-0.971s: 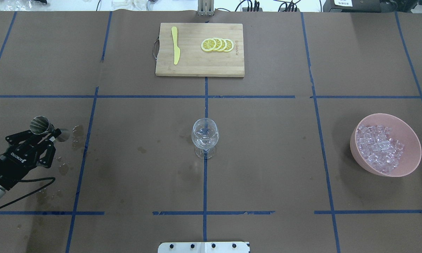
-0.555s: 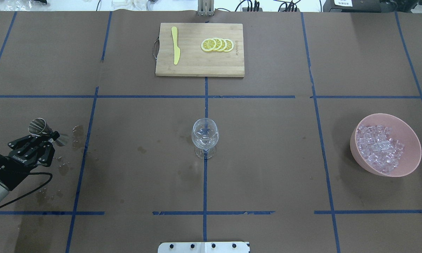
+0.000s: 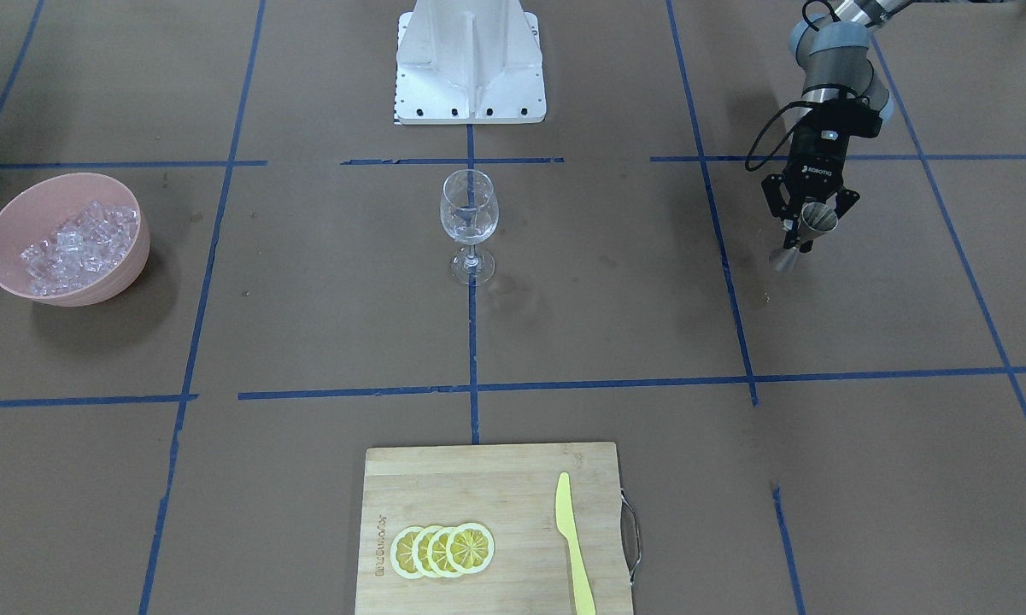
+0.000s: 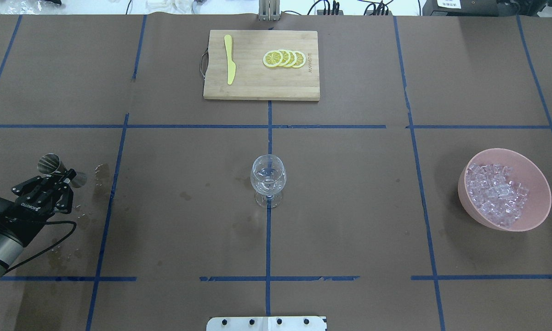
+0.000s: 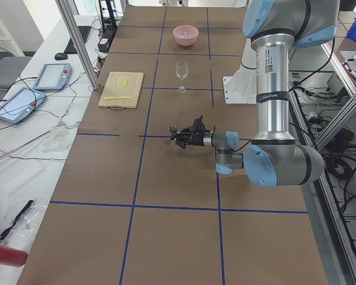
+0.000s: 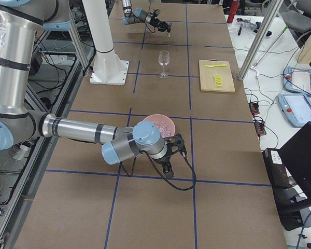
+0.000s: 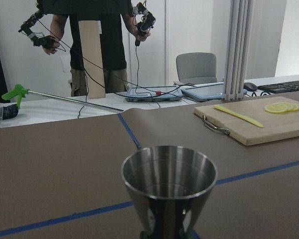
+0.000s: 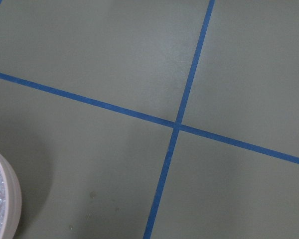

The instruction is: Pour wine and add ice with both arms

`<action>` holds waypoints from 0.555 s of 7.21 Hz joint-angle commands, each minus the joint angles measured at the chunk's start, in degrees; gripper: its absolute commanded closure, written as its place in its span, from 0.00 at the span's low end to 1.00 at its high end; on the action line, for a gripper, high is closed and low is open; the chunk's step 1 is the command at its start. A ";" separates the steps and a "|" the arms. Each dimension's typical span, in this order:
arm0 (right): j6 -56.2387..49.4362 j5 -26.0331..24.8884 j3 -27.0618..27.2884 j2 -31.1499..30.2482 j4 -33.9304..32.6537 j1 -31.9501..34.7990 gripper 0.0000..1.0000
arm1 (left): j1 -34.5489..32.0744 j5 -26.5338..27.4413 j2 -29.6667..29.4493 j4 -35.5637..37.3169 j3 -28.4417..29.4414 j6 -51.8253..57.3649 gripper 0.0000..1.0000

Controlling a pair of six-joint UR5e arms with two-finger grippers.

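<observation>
Small, clear, glassy cubes of ice lay heaped in a pink bowl, left gripper pinched a steel jigger, right gripper spread wide open

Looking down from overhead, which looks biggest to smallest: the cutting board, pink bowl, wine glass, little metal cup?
Largest first:
cutting board
pink bowl
wine glass
metal cup, held by the left gripper

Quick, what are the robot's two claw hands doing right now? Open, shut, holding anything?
Left gripper: closed on the shiny steel double-cone measuring cup.
Right gripper: wide open, holding nothing.
</observation>
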 commanded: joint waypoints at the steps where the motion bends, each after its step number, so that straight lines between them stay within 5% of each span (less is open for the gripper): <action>1: 0.00 -0.04 0.09 -0.33 0.00 0.00 0.00 | 1.70 0.19 -1.18 1.45 0.79 -0.10 1.00; 4: 0.00 0.05 0.27 -0.59 0.00 0.00 0.00 | 4.69 0.10 -2.77 1.54 1.23 -0.10 1.00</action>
